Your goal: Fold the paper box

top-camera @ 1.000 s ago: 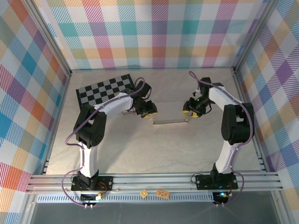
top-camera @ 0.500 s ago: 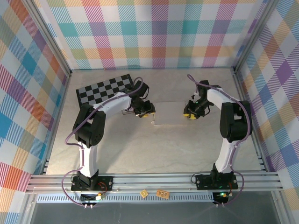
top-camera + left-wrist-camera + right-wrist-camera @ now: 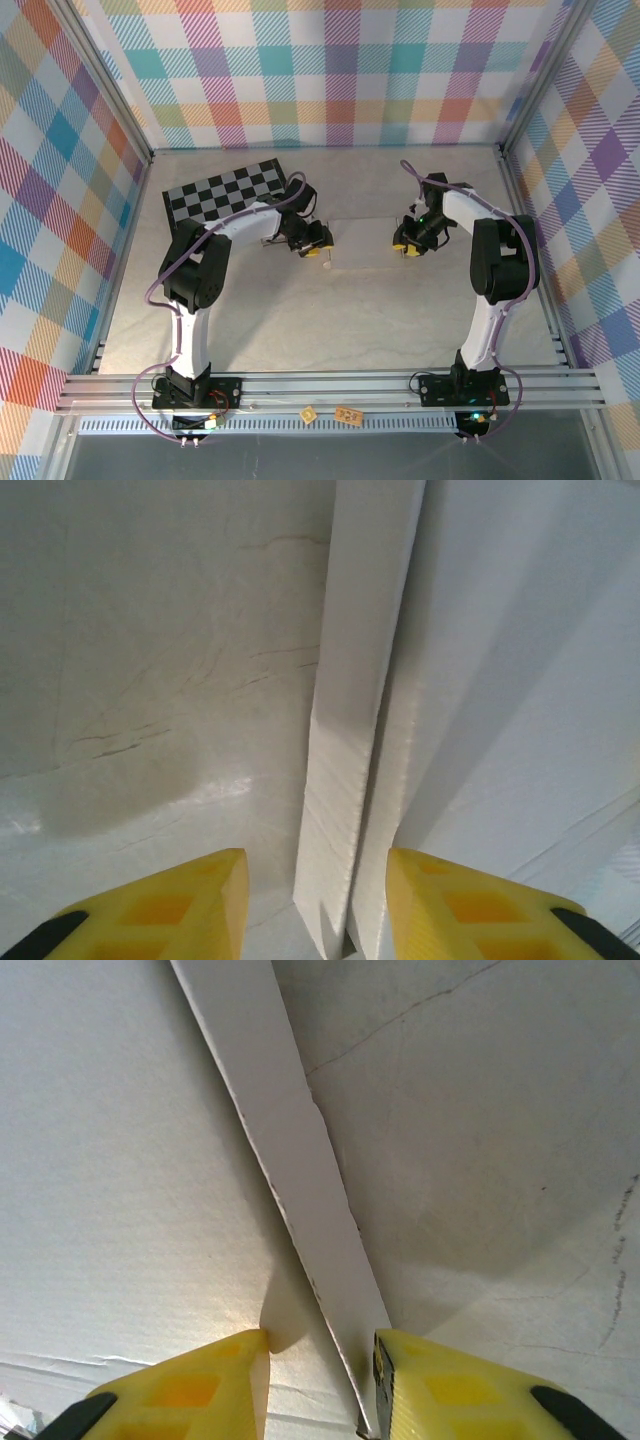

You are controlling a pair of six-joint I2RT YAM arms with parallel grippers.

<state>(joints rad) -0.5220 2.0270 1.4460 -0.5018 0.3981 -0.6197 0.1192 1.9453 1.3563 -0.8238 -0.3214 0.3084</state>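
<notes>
The paper box point(image 3: 362, 242) is a white card sheet lying flat mid-table between both arms. My left gripper point(image 3: 318, 247) is at its left edge and my right gripper point(image 3: 404, 244) at its right edge. In the left wrist view a raised, doubled side flap point(image 3: 350, 780) stands between the yellow fingers point(image 3: 170, 910); my left gripper point(image 3: 318, 905) is open, with a gap on the flap's left. In the right wrist view a thin slanted flap point(image 3: 320, 1220) leans against the right finger point(image 3: 460, 1380); my right gripper point(image 3: 320, 1380) is open, its left finger resting by the box panel point(image 3: 120, 1160).
A black-and-grey checkerboard point(image 3: 225, 190) lies at the back left, behind the left arm. Two small printed cards point(image 3: 309, 413) sit on the front rail. Plaid walls and aluminium frame posts point(image 3: 515, 190) enclose the table point(image 3: 330, 320).
The right gripper's jaws have narrowed around the box's right flap. The left gripper has stayed at the box's left edge, and the box now lies flatter.
</notes>
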